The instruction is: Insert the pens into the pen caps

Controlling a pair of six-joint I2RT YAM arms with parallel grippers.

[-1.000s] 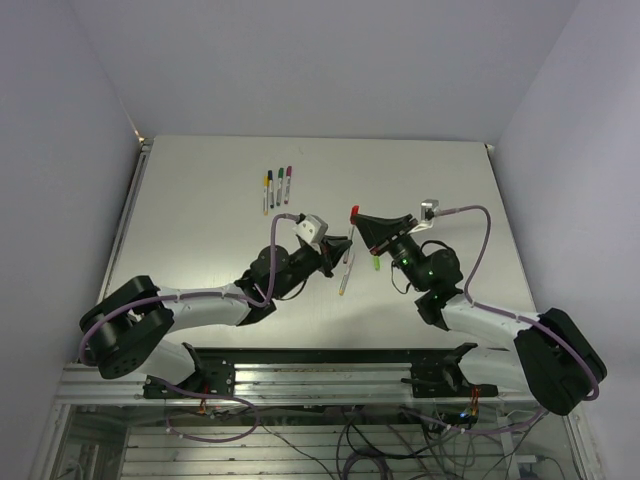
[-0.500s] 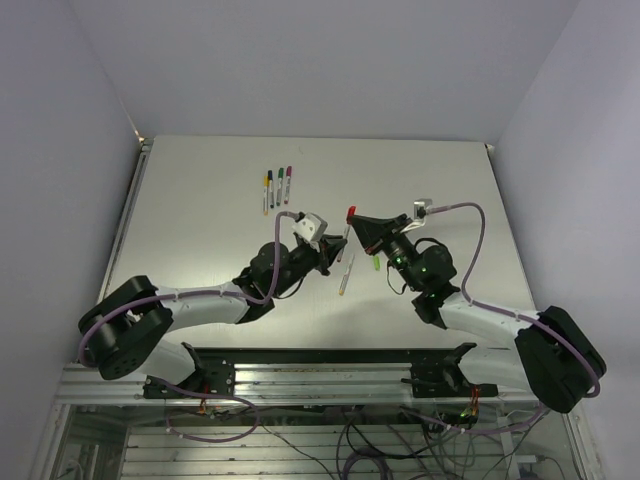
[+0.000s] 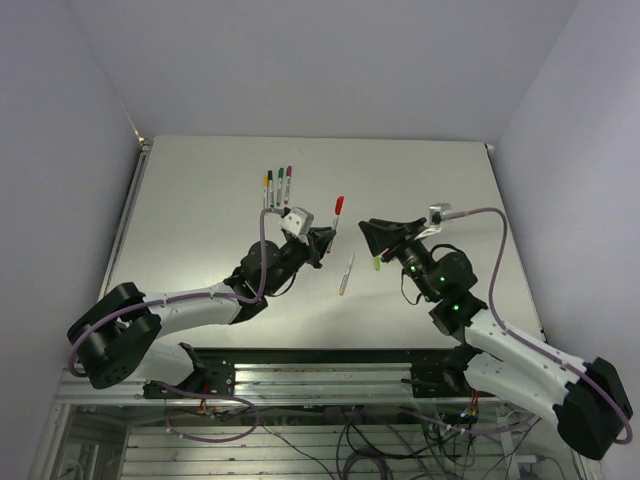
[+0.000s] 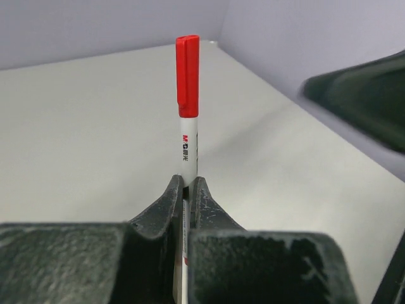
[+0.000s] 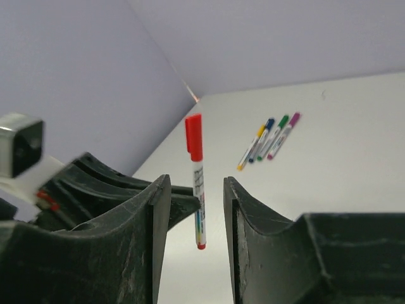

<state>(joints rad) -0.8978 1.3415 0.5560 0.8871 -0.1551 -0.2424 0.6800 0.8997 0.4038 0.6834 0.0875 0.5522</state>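
Between the left jaws, pinched tight, red-capped pen [image 4: 188, 111]; right jaws spread, apart.

High rear view over table [image 3: 200, 190], wrist views close behind own jaws, sharing red-capped pen [image 4: 188, 126]

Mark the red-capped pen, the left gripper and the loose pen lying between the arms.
red-capped pen [image 4: 189, 142], left wrist view, on its white barrel below the cap.
left gripper [image 4: 188, 182], left wrist view, midway between its fingertips.
loose pen [image 3: 346, 274], top view, on the middle of its barrel.
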